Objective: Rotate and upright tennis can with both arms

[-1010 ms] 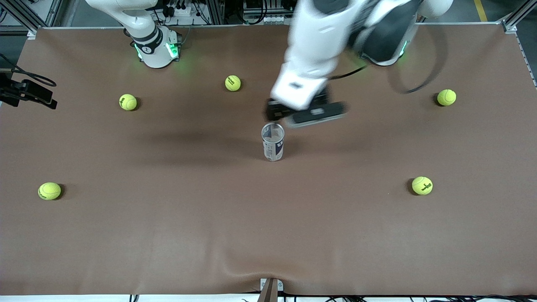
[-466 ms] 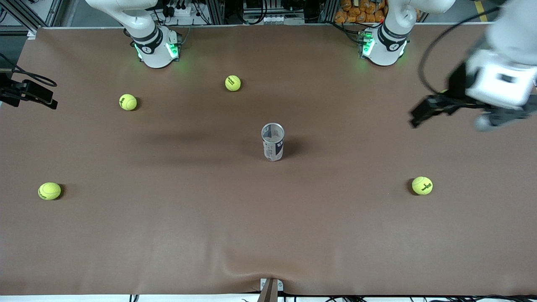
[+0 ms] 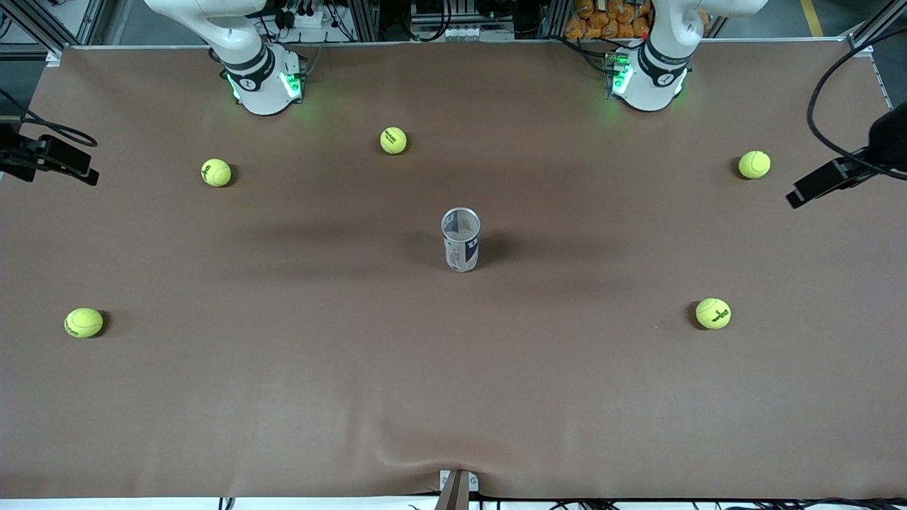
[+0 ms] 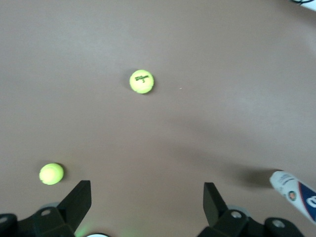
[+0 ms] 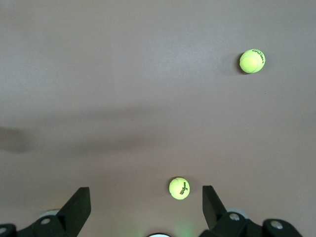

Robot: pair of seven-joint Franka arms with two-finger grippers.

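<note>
tennis can [image 3: 461, 239] upright, well apart from left pincer [image 4: 147, 197]

Left pincer [image 4: 146, 200] raised at the left arm's table end, fingers spread, right pincer [image 5: 145, 207] likewise spread

**Right wrist view: two balls on brown mat**

I see the right gripper [image 5: 146, 207] with fingers [image 5: 78, 205] spread wide above the brown table mat [image 5: 123, 74]. One tennis ball [image 5: 179, 188] lies between the fingertips. A second tennis ball [image 5: 252, 61] lies well apart from the first.
</note>
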